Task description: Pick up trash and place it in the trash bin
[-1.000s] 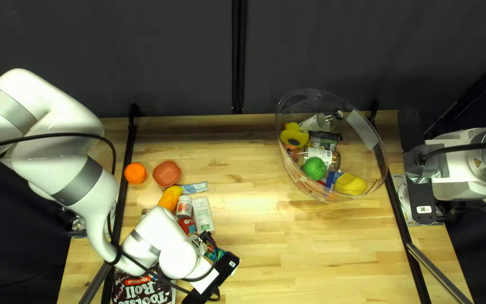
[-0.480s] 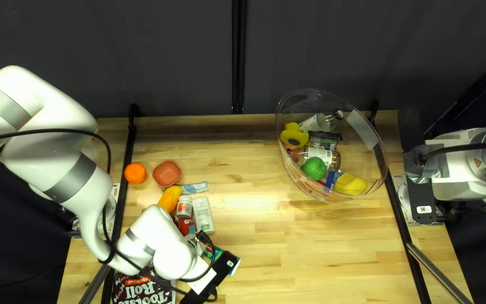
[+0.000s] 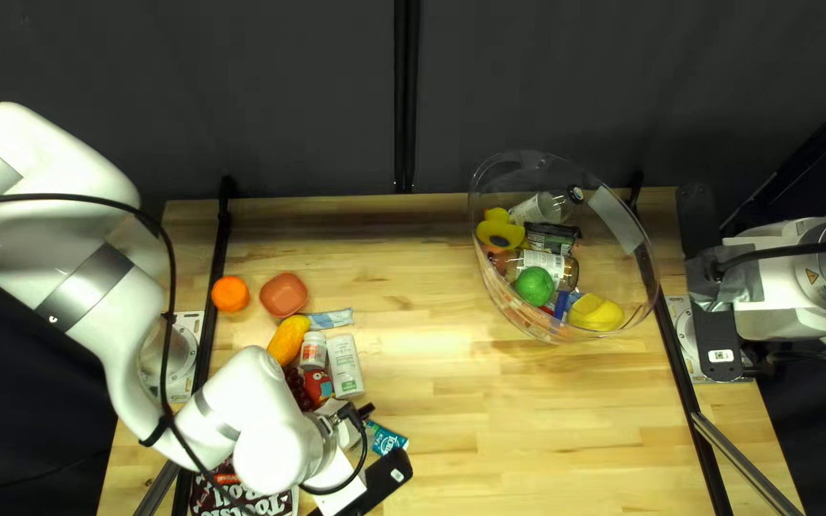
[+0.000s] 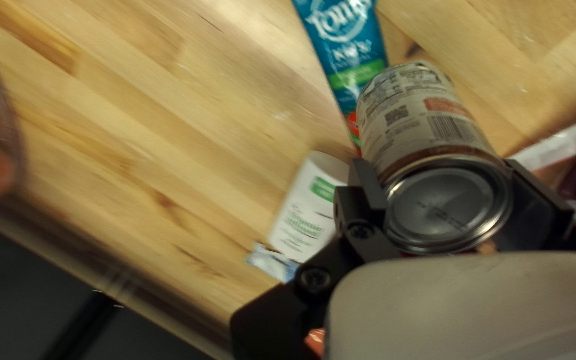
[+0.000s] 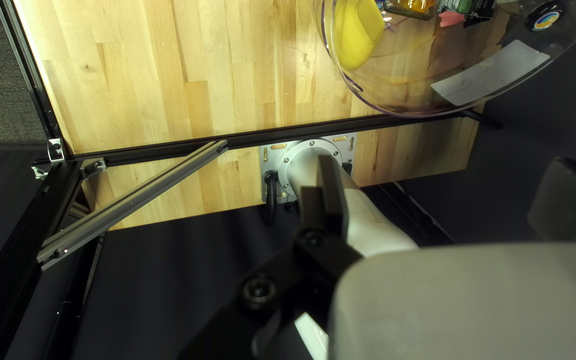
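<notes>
In the top left view my left gripper (image 3: 338,480), fingers hidden, hangs over the near end of the item cluster, beside a teal tube (image 3: 386,440). From its wrist, my left gripper (image 4: 445,193) holds a labelled can (image 4: 428,120) between both fingers, metal end toward the camera; the teal tube (image 4: 348,57) lies beyond. The clear bin (image 3: 628,282), with a green ball, bottles and yellow items inside, stands right of centre. My right gripper (image 3: 716,330) is at the right edge, fingers hidden there; its wrist view shows my right gripper (image 5: 445,200) with fingers wide apart, nothing between them.
Left of the bin are an orange (image 3: 230,294), a reddish bowl-like item (image 3: 284,295), a mango-like item (image 3: 289,340), a small white bottle (image 3: 314,351) and a white tube (image 3: 345,365). A brown candy bag (image 3: 231,492) lies under my left arm. Black rails (image 3: 697,411) flank the table.
My left arm has drawn back toward the left and the near edge. More of the teal tube and some dark red round items now show. The right arm and bin have stayed put.
</notes>
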Controlling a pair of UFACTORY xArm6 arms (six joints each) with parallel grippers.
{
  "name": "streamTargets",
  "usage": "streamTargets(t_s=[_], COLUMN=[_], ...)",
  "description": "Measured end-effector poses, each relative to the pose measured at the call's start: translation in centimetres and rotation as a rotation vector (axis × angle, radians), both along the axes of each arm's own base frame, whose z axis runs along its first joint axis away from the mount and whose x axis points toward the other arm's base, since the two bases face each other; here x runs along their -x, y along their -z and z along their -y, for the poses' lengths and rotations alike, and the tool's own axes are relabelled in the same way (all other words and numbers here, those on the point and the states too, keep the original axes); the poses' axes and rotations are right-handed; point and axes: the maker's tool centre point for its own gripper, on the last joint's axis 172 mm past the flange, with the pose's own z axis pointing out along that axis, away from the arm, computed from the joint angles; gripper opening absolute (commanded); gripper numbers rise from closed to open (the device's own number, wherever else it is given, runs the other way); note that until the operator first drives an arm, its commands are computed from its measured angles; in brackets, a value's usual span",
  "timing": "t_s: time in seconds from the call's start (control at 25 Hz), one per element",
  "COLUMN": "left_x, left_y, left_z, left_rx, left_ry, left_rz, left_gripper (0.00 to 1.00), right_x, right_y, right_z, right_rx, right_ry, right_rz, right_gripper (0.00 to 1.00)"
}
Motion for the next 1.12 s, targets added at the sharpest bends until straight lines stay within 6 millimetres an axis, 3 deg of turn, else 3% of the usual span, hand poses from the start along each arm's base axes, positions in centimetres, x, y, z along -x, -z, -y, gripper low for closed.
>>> streamTargets(t_s=[0.32,0.64,0.88,1.12], left_x=[-7.4,-13.1,-17.0,-21.1], left_y=[-4.4,-11.2,-14.9,-16.2], left_z=[-3.0,-6.3,-11.0,-15.8], left_rx=[-0.070,-0.159,-0.216,-0.212], left_ry=[0.067,0.055,0.025,-0.010], left_rz=[0.031,0.085,0.134,0.200], left_gripper=[0.00,0.00,0.00,0.00], right_x=[0.0,0.0,0.0,0.0], right_y=[0.0,0.0,0.0,0.0], right_z=[0.0,0.0,0.0,0.0], right_rx=[0.000,0.000,0.000,0.000], right_ry=[0.000,0.000,0.000,0.000], right_rz=[0.000,0.000,0.000,0.000], right_gripper=[1.00,1.00,1.00,1.00])
